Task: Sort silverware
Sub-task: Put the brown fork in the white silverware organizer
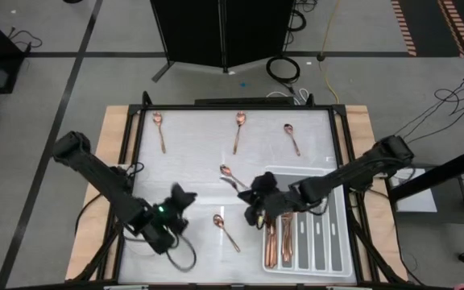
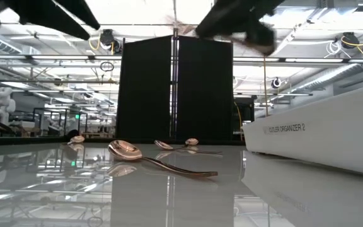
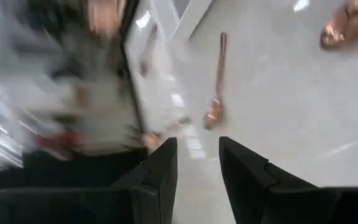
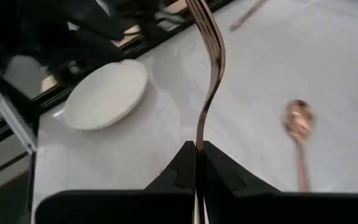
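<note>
Now | right gripper (image 4: 196,163) pinching a slim rose-gold fork (image 4: 211,68), long axis pointing straight out past the fingertips | grey divided cutlery tray (image 1: 319,242) just beside, on its own-arm side | left gripper (image 3: 197,165) spread, empty, well apart over the counter (image 1: 192,137).

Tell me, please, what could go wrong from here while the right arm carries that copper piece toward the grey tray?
1. The right tool pinches the slim copper fork only at one end, so the long free part may swing or slip out.
2. The grey divided tray already holds copper pieces in its left slots; a tilted drop could land in the wrong slot.
3. The left tool hangs open over the table, close to the right arm, so the two arms could collide.
</note>
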You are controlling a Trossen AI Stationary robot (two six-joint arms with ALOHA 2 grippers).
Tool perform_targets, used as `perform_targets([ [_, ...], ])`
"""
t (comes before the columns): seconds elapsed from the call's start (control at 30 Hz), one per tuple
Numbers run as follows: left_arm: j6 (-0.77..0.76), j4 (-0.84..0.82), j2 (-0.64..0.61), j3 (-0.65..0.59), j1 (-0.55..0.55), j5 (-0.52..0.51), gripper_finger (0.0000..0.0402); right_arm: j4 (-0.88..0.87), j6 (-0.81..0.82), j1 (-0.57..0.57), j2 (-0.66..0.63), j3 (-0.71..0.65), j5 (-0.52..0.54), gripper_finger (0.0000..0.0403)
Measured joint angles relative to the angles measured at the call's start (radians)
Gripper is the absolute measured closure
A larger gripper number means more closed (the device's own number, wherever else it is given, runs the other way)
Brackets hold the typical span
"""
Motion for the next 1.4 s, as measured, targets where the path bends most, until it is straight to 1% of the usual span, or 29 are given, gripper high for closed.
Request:
perform_targets([
  [0.03,-0.092,-0.025,-0.033,-0.005,0.009,0.027,0.0281,-0.017,0.032,0.021,-0.014,0.0,0.037,0.0403],
  [0.1,-0.218,-0.035,-0.097,-0.025,0.03,0.092,0.0281,-0.056,0.098,0.068,-0.031,0.0,0.109,0.0403],
  [0.2,-0.33,-0.017,-0.183,-0.058,0.055,0.196,0.0281,-0.129,0.211,0.137,-0.042,0.0,0.186,0.0403],
  [0.3,-0.385,0.086,-0.273,-0.121,0.074,0.254,0.0281,-0.23,0.366,0.206,-0.043,0.0,0.252,0.0403],
  [0.4,-0.387,0.235,-0.355,-0.204,0.099,0.315,0.0281,-0.352,0.552,0.277,-0.034,0.0,0.291,0.0403],
  [0.5,-0.347,0.409,-0.425,-0.287,0.143,0.377,0.0281,-0.453,0.737,0.351,-0.02,0.0,0.377,0.0403],
  [0.6,-0.284,0.642,-0.479,-0.368,0.21,0.451,0.0281,-0.539,0.907,0.407,0.002,0.0,0.445,0.0403],
  [0.67,-0.255,0.826,-0.499,-0.422,0.255,0.516,0.0281,-0.58,1.015,0.432,0.027,0.0,0.479,0.0403],
  [0.77,-0.243,1.035,-0.501,-0.49,0.317,0.627,0.0281,-0.599,1.136,0.453,0.077,0.0,0.485,0.0403],
  [0.83,-0.266,1.121,-0.497,-0.523,0.346,0.682,0.0281,-0.615,1.205,0.463,0.115,-0.001,0.466,0.0403],
  [0.9,-0.319,1.184,-0.489,-0.553,0.368,0.704,0.0281,-0.632,1.267,0.475,0.143,-0.001,0.455,0.0403],
  [1.0,-0.402,1.187,-0.474,-0.575,0.391,0.704,0.0281,-0.701,1.357,0.492,0.163,-0.001,0.384,0.0403],
  [1.07,-0.431,1.188,-0.465,-0.587,0.402,0.704,0.0281,-0.714,1.366,0.495,0.169,-0.001,0.349,0.0403],
  [1.2,-0.468,1.186,-0.444,-0.61,0.417,0.706,0.0281,-0.692,1.368,0.488,0.171,-0.001,0.334,0.0403],
  [1.3,-0.469,1.187,-0.43,-0.618,0.421,0.706,0.0281,-0.705,1.367,0.478,0.175,-0.001,0.282,0.0403],
  [1.4,-0.469,1.211,-0.423,-0.618,0.421,0.706,0.0281,-0.723,1.366,0.477,0.174,-0.001,0.286,0.0403],
])
